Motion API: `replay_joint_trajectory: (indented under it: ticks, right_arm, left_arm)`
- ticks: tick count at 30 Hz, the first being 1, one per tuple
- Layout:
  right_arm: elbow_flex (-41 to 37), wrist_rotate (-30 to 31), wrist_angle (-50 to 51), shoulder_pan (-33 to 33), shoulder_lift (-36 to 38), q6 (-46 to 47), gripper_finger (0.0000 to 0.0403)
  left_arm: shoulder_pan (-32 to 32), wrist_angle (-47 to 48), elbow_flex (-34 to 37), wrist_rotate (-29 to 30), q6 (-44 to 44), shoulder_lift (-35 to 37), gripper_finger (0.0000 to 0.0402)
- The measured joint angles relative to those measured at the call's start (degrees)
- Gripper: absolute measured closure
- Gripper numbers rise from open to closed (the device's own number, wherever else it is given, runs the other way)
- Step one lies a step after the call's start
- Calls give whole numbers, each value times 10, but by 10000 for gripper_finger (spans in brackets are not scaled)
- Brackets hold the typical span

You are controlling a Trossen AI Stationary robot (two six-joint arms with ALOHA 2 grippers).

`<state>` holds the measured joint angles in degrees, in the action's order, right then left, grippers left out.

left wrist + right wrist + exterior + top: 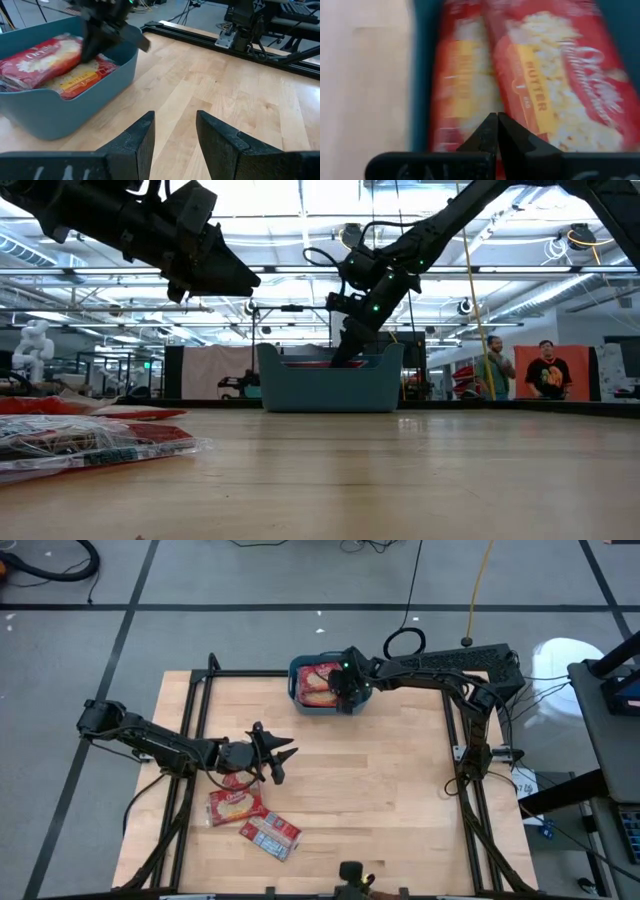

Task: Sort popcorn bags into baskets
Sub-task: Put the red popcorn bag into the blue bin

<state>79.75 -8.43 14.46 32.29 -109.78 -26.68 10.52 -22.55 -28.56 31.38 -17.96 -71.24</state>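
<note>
Loose popcorn bags [236, 806] near parted left end effector [283, 764], right end effector [497, 131] closed on a popcorn bag, over basket [299, 704].

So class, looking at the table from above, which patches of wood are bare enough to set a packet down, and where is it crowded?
Free: the wide stretch between the left gripper and the right-hand frame rail, and the wood below the teal basket. Crowded: the near-left part, where popcorn bags lie beside the left arm, and the basket itself, packed with bags under the shut right gripper.
</note>
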Motion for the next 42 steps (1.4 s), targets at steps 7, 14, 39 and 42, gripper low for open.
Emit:
replay_joint_trajectory:
  ticks: [7,14,39,42]
  right_arm:
    - [0,-23,-16,11,3,20,397]
    - [0,-53,32,-22,42,30,397]
    - [-500,73,-408,-357,359,233,397]
    - [-518,73,-428,-381,349,253,397]
  left_arm:
    - [5,1,0,0,-2,0,254]
    - [12,3,0,0,2,0,254]
    - [5,636,-84,-131,-349,64,254]
    - [29,623,-84,-176,-345,64,254]
